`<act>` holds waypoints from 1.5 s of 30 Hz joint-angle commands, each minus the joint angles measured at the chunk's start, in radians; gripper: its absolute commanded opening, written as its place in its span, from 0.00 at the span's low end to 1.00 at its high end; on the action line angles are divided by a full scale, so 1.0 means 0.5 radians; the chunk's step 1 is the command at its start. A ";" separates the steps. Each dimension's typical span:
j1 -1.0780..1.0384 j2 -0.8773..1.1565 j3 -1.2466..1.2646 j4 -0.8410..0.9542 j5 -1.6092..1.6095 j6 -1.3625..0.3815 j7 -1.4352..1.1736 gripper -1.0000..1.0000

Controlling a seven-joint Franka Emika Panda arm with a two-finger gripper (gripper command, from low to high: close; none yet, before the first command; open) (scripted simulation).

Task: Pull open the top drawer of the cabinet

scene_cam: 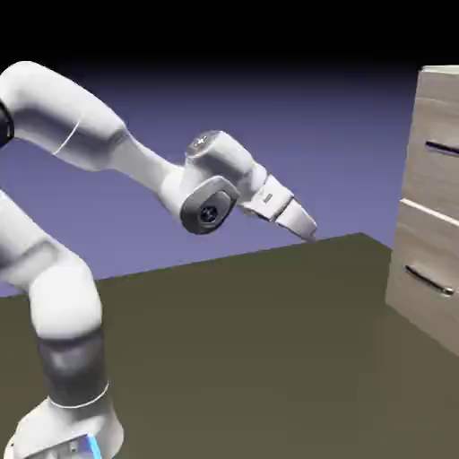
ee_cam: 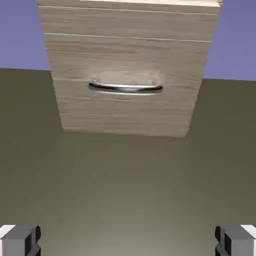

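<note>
Top drawer (scene_cam: 444,139): closed, above and beyond pincer (scene_cam: 310,238), well apart | pincer: spread, nothing between tips | edges: cabinet (scene_cam: 421,269) at exterior view's right | room: open air between

The tall boxy cabinet of wood-grain panels (scene_cam: 430,188) is pale beige, streaked with fine greyish-brown horizontal grain and thin whitish lines, and its slim curved metal bar handle (ee_cam: 126,89) shows dark with bright silvery highlights. The smooth, rounded robot arm (scene_cam: 67,300) is glossy white with grey and black joint caps and a bright blue strip on its base, over the flat, plain dark olive-brown desk (scene_cam: 233,359).
</note>
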 commanded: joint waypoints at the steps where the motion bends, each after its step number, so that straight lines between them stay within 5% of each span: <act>1: -0.073 -0.007 0.063 0.047 0.086 -0.005 -0.012 0.50; 45: -3.262 -0.336 2.821 2.121 3.865 -0.229 -0.534 0.50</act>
